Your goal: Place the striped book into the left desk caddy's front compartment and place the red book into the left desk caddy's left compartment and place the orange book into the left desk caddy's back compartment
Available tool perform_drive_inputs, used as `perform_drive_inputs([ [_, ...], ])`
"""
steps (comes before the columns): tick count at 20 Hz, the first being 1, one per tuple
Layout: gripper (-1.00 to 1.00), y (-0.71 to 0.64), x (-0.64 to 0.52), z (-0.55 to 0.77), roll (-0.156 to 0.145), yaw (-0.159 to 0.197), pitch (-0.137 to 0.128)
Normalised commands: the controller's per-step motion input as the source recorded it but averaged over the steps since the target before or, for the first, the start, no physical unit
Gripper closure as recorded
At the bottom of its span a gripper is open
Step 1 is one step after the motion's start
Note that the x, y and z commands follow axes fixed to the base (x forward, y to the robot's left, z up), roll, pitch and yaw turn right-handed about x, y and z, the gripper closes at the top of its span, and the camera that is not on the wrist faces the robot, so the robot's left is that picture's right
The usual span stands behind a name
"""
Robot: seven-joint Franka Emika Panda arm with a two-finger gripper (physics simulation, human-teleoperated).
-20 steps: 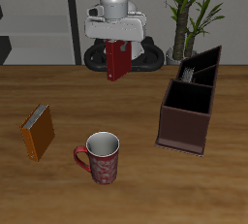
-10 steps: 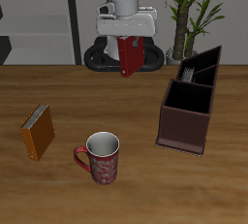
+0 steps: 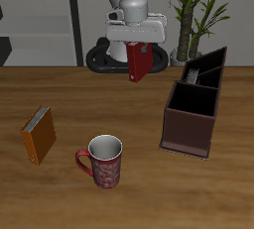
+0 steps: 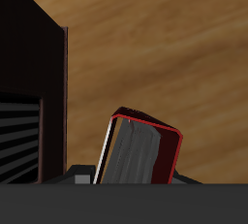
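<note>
While the red book [image 3: 139, 62] hangs clamped between the jaws of the gripper [image 3: 137, 47], well above the table and short of the left desk caddy [image 3: 194, 102], the carry should finish directly over the caddy's left compartment, book edge-down and aligned with the slot, before lowering. From the robot's base the arm reaches forward, gripper pointing down, book tilted slightly.
</note>
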Motion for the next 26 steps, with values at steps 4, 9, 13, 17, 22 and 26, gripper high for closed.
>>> perform_drive_inputs([
  [4, 1.0, 0.1, -0.23, -0.18, 0.019, -0.032, -0.003],
  [9, 1.0, 0.19, -0.27, -0.19, 0.03, -0.025, 0.007],
  [13, 1.0, 0.14, -0.22, -0.18, 0.021, -0.004, -0.001],
  [17, 1.0, 0.29, -0.29, -0.14, 0.024, 0.065, -0.034],
  [22, 1.0, 0.28, -0.28, -0.07, 0.035, 0.039, -0.027],
  [26, 1.0, 0.07, -0.21, -0.01, 0.013, 0.009, -0.026],
])
